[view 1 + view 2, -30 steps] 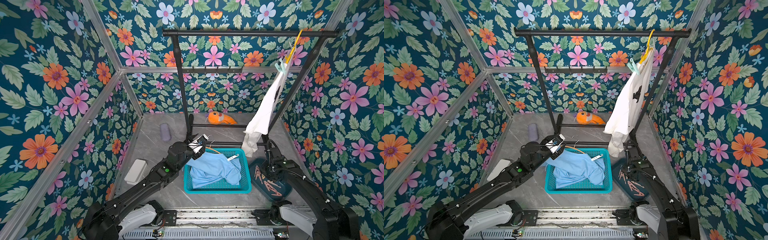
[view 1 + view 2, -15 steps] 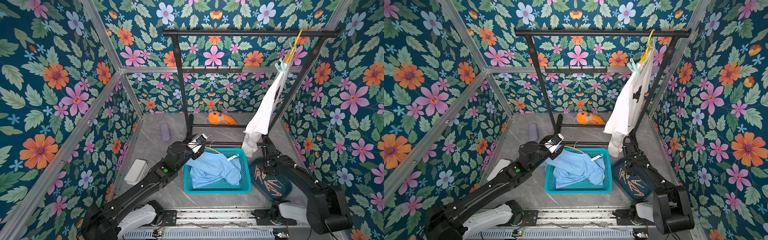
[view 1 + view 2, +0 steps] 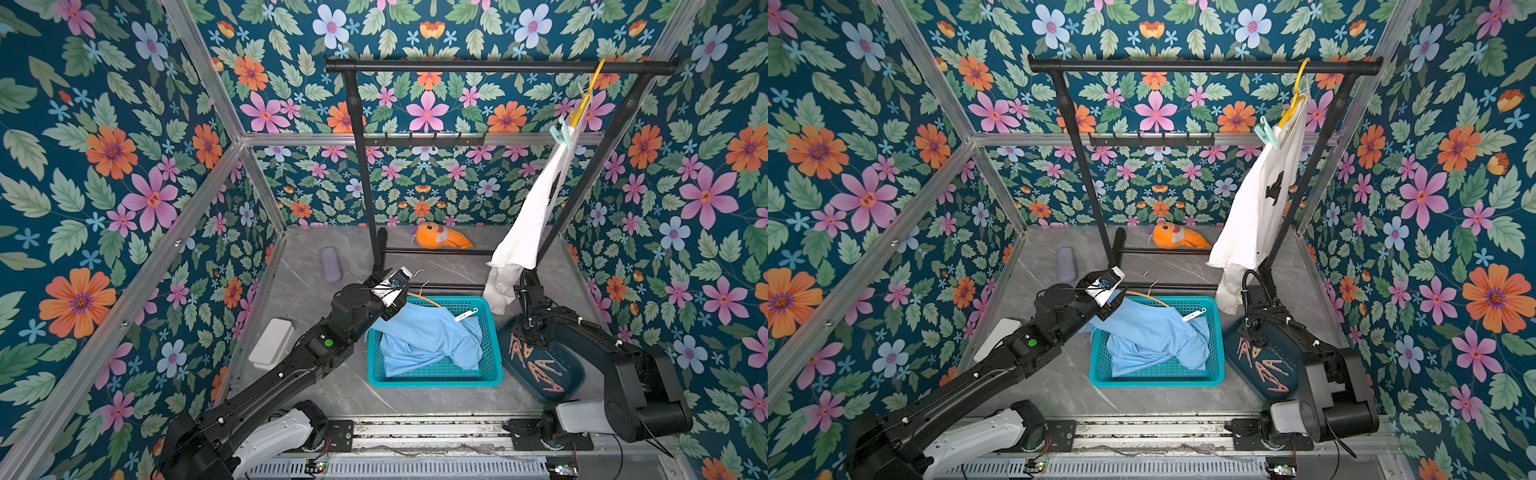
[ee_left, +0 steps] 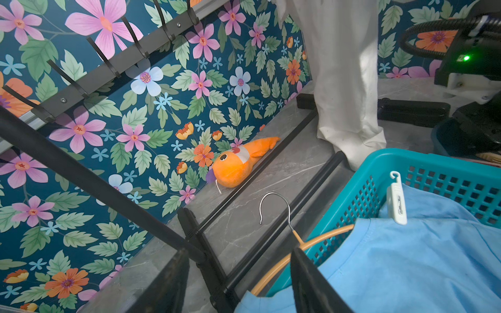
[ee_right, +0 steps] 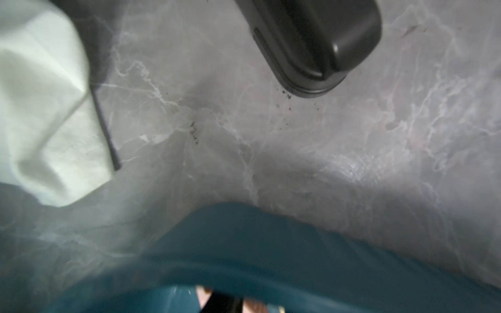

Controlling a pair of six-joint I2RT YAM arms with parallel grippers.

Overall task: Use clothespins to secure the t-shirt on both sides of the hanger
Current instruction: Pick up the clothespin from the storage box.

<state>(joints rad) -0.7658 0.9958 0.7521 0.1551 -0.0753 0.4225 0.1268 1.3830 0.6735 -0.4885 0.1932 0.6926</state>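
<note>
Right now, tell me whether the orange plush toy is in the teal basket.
No, the orange plush toy lies on the floor by the back wall, outside the teal basket.

Right wrist cam is total mush: the right fingers (image 5: 221,305) are just a dark sliver chopped off at the frame edge, so no telling if they've got any of the clothespins (image 3: 542,368). In both top views the arm's own wrist hides them. Also, the hanger (image 4: 330,232) is mostly buried under the blue t-shirt (image 4: 406,271).
</note>
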